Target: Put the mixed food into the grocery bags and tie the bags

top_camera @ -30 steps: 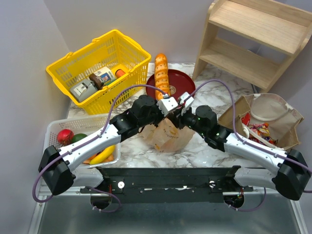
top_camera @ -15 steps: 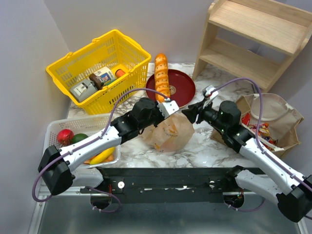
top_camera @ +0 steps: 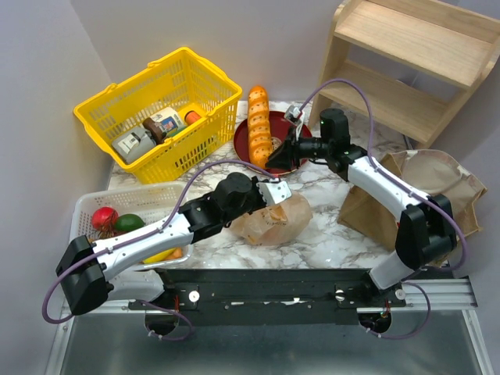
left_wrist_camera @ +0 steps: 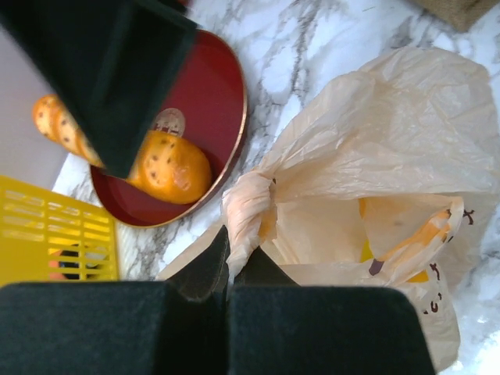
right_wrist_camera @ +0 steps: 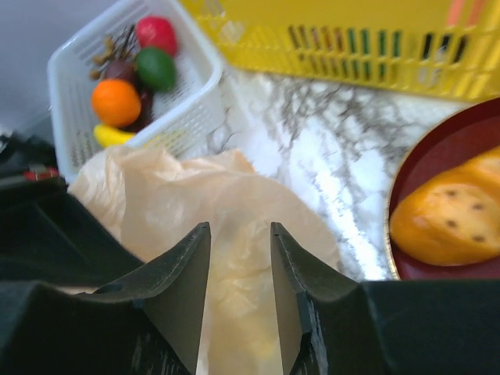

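Observation:
The thin tan plastic bag [top_camera: 275, 220] lies on the marble in front of the arms, with something yellow-orange showing through it [left_wrist_camera: 426, 234]. My left gripper [top_camera: 273, 191] is shut on the bag's twisted handle [left_wrist_camera: 242, 223]. My right gripper [top_camera: 276, 160] hangs open and empty above the near edge of the red plate [top_camera: 295, 133], its fingers [right_wrist_camera: 195, 266] apart over the plastic bag [right_wrist_camera: 195, 195]. The brown paper bag [top_camera: 437, 187] stands at the right. Fruit lies in the white mesh tray [top_camera: 87, 205]: a red one [right_wrist_camera: 156, 33], a green one [right_wrist_camera: 156, 69], an orange one [right_wrist_camera: 115, 101] and a banana [top_camera: 160, 255].
A long orange-brown loaf [top_camera: 258, 125] rests across the red plate. The yellow basket [top_camera: 160, 109] with boxed and jarred goods stands at the back left. A wooden shelf [top_camera: 406, 62] fills the back right corner.
My right gripper has let go at the bag, opened and swung back over the red plate. The left gripper keeps its hold on the handle and has shifted slightly nearer.

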You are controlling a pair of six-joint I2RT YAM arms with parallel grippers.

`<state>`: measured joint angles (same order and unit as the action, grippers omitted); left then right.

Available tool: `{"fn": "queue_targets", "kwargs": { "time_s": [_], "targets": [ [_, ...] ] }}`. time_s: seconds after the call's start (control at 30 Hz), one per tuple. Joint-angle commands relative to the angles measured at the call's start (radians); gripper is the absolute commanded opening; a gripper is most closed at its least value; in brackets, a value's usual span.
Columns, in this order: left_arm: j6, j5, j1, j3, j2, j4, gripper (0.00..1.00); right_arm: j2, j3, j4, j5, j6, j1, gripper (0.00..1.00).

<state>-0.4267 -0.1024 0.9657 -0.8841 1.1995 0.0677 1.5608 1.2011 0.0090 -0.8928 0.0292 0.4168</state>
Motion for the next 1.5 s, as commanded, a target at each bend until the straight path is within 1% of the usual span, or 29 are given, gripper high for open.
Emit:
{"fn": "queue_targets", "kwargs": {
  "time_s": [0.0, 0.17, 0.33, 0.4, 0.43, 0.47, 0.53, 0.57, 0.67, 0.7, 0.77, 0.8, 0.93, 1.03, 1.1, 1.23, 1.27, 1.3, 1.33, 1.37, 1.43, 1.47],
  "targets": [
    [-0.043, -0.144, 0.010, 0.017, -0.024, -0.112, 0.00, 0.051, 0.023, -0.121, -0.218, -0.146, -0.003, 0.45],
    [-0.072, -0.140, 0.011, 0.065, -0.049, -0.213, 0.00, 0.108, 0.020, -0.176, -0.277, -0.230, 0.031, 0.45],
    [-0.070, -0.152, 0.011, 0.074, -0.055, -0.207, 0.00, 0.099, -0.041, -0.167, -0.316, -0.253, 0.085, 0.45],
    [-0.063, -0.157, 0.008, 0.085, -0.063, -0.215, 0.00, 0.084, -0.075, -0.115, -0.319, -0.221, 0.091, 0.46],
    [-0.058, -0.157, 0.007, 0.086, -0.067, -0.215, 0.00, 0.075, -0.121, -0.081, -0.317, -0.204, 0.097, 0.47],
    [-0.047, -0.158, 0.004, 0.092, -0.072, -0.216, 0.00, 0.053, -0.142, -0.020, -0.319, -0.165, 0.099, 0.50],
    [-0.038, -0.155, 0.002, 0.102, -0.083, -0.220, 0.00, 0.036, -0.176, 0.032, -0.305, -0.134, 0.100, 0.53],
    [-0.026, -0.154, 0.001, 0.108, -0.087, -0.223, 0.00, 0.018, -0.205, 0.052, -0.298, -0.109, 0.100, 0.57],
    [-0.001, -0.135, -0.002, 0.123, -0.101, -0.230, 0.00, -0.005, -0.268, 0.166, -0.265, -0.036, 0.102, 0.64],
    [0.017, -0.120, -0.002, 0.126, -0.106, -0.233, 0.00, -0.014, -0.284, 0.239, -0.253, 0.000, 0.102, 0.64],
    [0.035, -0.103, -0.004, 0.129, -0.110, -0.235, 0.00, -0.030, -0.319, 0.319, -0.197, 0.067, 0.105, 0.65],
    [0.055, -0.096, -0.004, 0.131, -0.112, -0.233, 0.00, -0.044, -0.348, 0.403, -0.181, 0.083, 0.106, 0.66],
    [0.123, -0.008, -0.015, 0.113, -0.106, -0.187, 0.00, -0.070, -0.397, 0.534, -0.075, 0.127, 0.126, 0.66],
    [0.166, 0.044, -0.031, 0.090, -0.092, -0.138, 0.00, -0.090, -0.422, 0.591, 0.001, 0.126, 0.151, 0.65],
    [0.193, 0.073, -0.041, 0.076, -0.086, -0.102, 0.00, -0.094, -0.439, 0.653, 0.025, 0.144, 0.157, 0.65],
    [0.220, 0.101, -0.058, 0.060, -0.077, -0.069, 0.00, -0.099, -0.448, 0.672, 0.035, 0.152, 0.162, 0.64],
    [0.226, 0.101, -0.064, 0.060, -0.077, -0.069, 0.00, -0.099, -0.452, 0.675, 0.037, 0.152, 0.163, 0.60],
    [0.236, 0.142, -0.073, 0.059, -0.077, -0.069, 0.00, -0.103, -0.454, 0.681, 0.040, 0.152, 0.163, 0.58],
    [0.243, 0.153, -0.079, 0.059, -0.077, -0.048, 0.00, -0.104, -0.457, 0.683, 0.046, 0.152, 0.165, 0.56],
    [0.247, 0.165, -0.085, 0.056, -0.075, -0.042, 0.00, -0.104, -0.459, 0.686, 0.049, 0.153, 0.166, 0.51],
    [0.256, 0.185, -0.097, 0.051, -0.072, -0.034, 0.00, -0.105, -0.459, 0.684, 0.057, 0.153, 0.165, 0.45],
    [0.256, 0.190, -0.101, 0.047, -0.072, -0.025, 0.00, -0.107, -0.457, 0.680, 0.060, 0.150, 0.166, 0.40]
  ]
}}
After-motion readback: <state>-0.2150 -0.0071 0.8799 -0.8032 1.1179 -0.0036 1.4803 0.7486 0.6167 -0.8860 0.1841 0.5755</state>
